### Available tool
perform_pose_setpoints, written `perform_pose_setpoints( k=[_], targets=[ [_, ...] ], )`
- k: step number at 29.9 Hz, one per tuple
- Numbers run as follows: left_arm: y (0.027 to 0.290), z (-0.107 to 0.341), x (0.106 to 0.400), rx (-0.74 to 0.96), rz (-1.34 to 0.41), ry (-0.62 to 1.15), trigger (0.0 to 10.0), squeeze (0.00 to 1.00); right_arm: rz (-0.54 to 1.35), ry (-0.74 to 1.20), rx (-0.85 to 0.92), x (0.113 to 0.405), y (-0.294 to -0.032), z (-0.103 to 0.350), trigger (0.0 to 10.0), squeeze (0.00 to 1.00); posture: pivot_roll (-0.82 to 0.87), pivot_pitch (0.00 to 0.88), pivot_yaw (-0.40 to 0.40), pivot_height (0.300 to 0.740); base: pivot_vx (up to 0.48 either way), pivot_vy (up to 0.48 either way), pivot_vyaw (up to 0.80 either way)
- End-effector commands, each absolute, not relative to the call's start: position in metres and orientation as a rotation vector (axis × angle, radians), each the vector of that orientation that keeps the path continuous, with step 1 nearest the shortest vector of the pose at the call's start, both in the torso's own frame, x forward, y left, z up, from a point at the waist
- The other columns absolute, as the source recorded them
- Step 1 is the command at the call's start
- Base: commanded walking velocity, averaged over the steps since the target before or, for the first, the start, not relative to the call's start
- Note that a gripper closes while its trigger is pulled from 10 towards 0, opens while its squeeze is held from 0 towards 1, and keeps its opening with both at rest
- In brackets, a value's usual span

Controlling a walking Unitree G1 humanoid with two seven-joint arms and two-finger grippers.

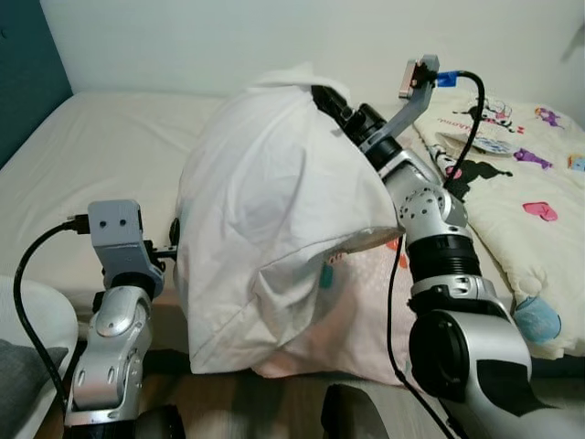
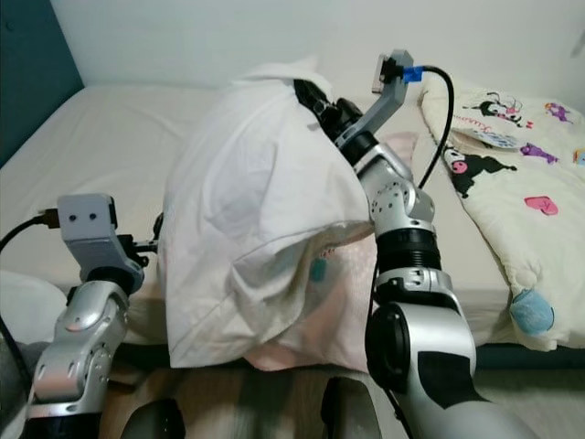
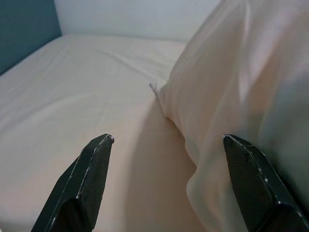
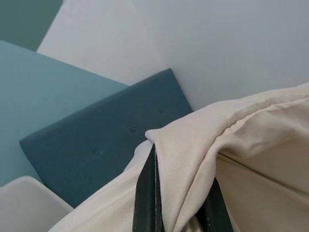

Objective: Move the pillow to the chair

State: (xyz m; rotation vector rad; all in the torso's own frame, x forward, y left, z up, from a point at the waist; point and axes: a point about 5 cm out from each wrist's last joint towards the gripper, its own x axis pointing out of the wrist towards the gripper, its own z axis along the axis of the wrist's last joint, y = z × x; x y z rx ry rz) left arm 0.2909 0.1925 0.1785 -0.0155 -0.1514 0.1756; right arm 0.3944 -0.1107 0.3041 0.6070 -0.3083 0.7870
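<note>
A large white pillow (image 1: 265, 219) hangs upright over the bed's near edge, lifted by its top. My right gripper (image 4: 181, 205) is shut on a fold of the pillow's (image 4: 251, 140) upper edge; in the left eye view its fingers are buried in the cloth near the top. My left gripper (image 3: 168, 140) stands open low beside the pillow's (image 3: 241, 87) left side, one finger (image 3: 251, 179) against the cloth, nothing between the fingers. A white rounded seat (image 1: 32, 315) with a grey cushion, likely the chair, shows at the lower left.
The bed (image 1: 101, 155) with a pale sheet stretches behind, a teal headboard (image 1: 27, 64) at its left. A cartoon-print quilt (image 1: 521, 183) covers the right side. Pink patterned fabric (image 1: 356, 311) hangs under the pillow at the bed's edge.
</note>
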Motion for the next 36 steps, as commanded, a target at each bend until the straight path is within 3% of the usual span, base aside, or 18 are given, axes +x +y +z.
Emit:
perform_pose_setpoints(
  k=[1,36],
  targets=[
    [0.188,0.174,0.293,-0.019,0.159,-0.135,10.0,0.00,0.827,-0.474,0.616,0.385,-0.114,0.334,0.0,0.00,0.05,0.000,-0.080,0.536,0.000,0.000,0.00],
    [0.177,0.170,0.297,-0.012,0.129,-0.147,10.0,0.00,0.984,-0.506,0.659,0.367,-0.086,0.335,0.0,0.00,0.04,0.000,-0.082,0.641,-0.098,0.000,0.00]
  ],
)
